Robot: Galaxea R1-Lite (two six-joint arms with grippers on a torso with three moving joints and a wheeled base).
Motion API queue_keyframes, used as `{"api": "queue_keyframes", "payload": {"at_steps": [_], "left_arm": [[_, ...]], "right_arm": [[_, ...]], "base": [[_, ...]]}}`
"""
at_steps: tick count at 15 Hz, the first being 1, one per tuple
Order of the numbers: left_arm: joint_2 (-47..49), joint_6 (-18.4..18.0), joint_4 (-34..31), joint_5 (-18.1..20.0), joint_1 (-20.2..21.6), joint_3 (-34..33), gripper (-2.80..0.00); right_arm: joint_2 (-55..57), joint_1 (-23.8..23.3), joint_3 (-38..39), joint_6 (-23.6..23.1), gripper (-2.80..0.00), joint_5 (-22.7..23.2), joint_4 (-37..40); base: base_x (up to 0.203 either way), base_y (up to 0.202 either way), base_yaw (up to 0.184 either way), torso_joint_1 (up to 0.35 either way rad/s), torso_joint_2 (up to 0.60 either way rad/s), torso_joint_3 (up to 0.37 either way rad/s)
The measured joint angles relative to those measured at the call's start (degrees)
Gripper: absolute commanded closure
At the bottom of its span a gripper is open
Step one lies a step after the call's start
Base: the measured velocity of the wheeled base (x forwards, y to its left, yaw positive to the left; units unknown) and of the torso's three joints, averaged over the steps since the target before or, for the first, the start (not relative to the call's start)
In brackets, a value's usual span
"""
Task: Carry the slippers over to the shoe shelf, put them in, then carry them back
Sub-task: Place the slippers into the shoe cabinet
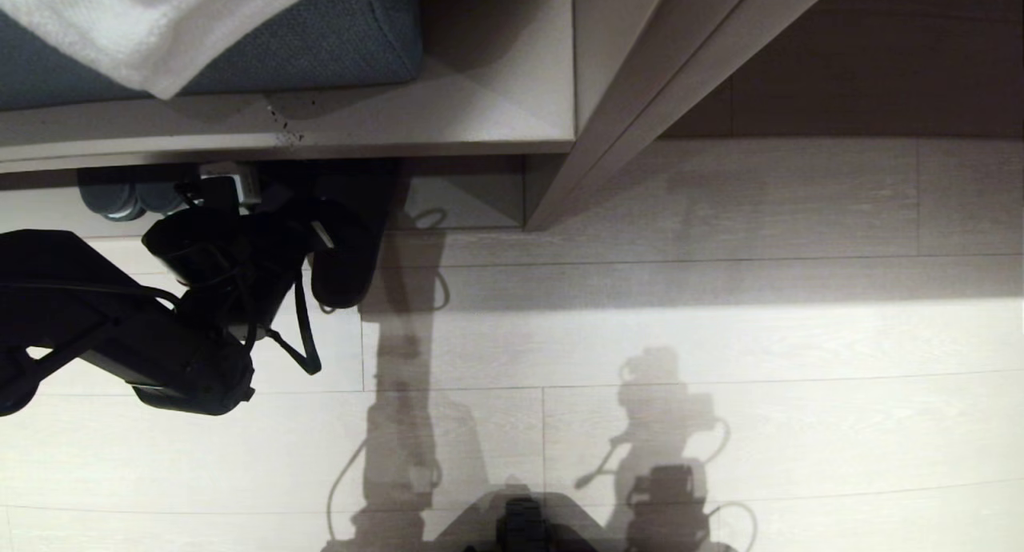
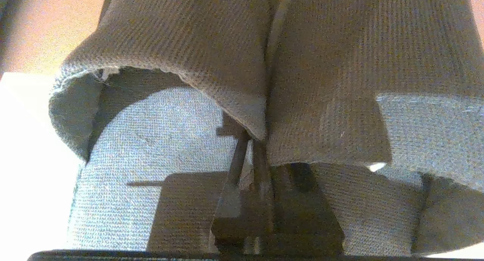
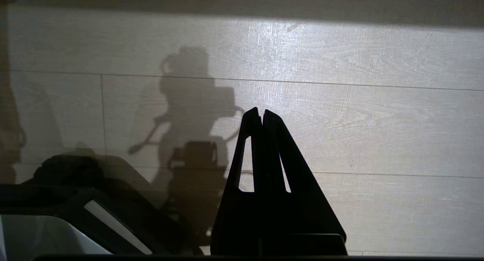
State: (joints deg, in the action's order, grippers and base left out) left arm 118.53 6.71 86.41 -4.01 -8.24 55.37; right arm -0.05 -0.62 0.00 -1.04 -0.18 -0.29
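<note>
Pinching the slippers (image 2: 264,102) together by their inner upper edges, the left gripper (image 1: 316,232) fingers are sitting nearly closed at the shoe shelf (image 1: 464,192) mouth, toes reaching inside. Right gripper (image 3: 261,115) fingers are resting pressed together over the floor (image 3: 359,113).

No text, label, brand or number can be read anywhere.
</note>
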Motion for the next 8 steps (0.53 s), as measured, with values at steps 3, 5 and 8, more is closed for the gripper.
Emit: {"api": "queue_keyframes", "payload": {"at_steps": [3,5,8], "left_arm": [[-0.04,-0.19,0.04,0.10,0.00,-0.16,-2.80],[-0.10,-0.21,0.06,0.11,-0.02,-0.17,-2.80],[-0.21,-0.21,0.05,0.10,-0.02,-0.17,-2.80]], "right_arm": [[0.00,0.00,0.00,0.00,0.00,0.00,0.00],[0.00,0.00,0.00,0.00,0.00,-0.01,-0.01],[0.00,0.00,0.00,0.02,0.00,0.00,-0.04]], "base": [[0.000,0.000,0.000,0.000,0.00,0.000],[0.000,0.000,0.000,0.000,0.00,0.000],[0.000,0.000,0.000,0.000,0.00,0.000]]}}
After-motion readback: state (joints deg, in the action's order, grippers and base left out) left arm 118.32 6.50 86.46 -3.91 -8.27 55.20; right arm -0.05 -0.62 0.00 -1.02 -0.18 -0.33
